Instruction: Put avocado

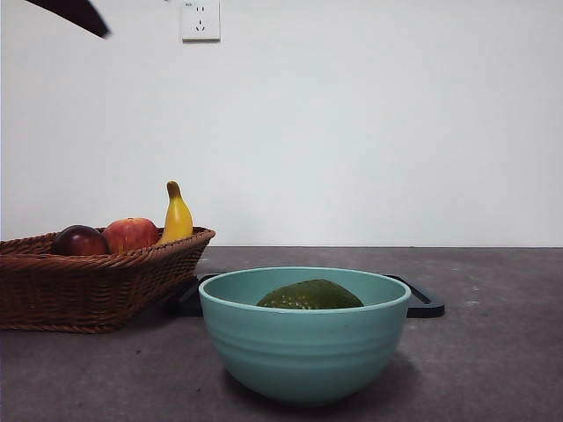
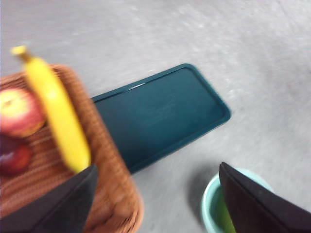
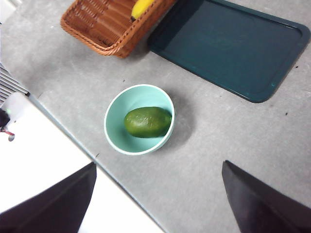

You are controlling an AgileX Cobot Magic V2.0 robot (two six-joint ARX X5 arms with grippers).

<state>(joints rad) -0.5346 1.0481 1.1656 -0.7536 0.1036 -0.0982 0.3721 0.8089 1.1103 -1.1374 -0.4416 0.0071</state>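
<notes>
The avocado [image 1: 310,295] is dark green and bumpy, and it lies on its side inside the light teal bowl [image 1: 303,352] near the table's front. The right wrist view looks down from high up on the avocado [image 3: 147,121] in the bowl [image 3: 116,121]; my right gripper [image 3: 158,164] is open, empty and well above it. My left gripper [image 2: 156,167] is open and empty too, high over the gap between basket and bowl [image 2: 209,199], where a green sliver of avocado [image 2: 221,213] shows. A black arm tip [image 1: 75,13] shows at the front view's top left.
A wicker basket [image 1: 88,281] at the left holds a banana [image 1: 177,215], a red apple [image 1: 130,234] and a dark red fruit [image 1: 79,240]. A dark teal tray [image 1: 427,303] lies flat behind the bowl. In the right wrist view the table's edge [image 3: 73,136] runs close to the bowl.
</notes>
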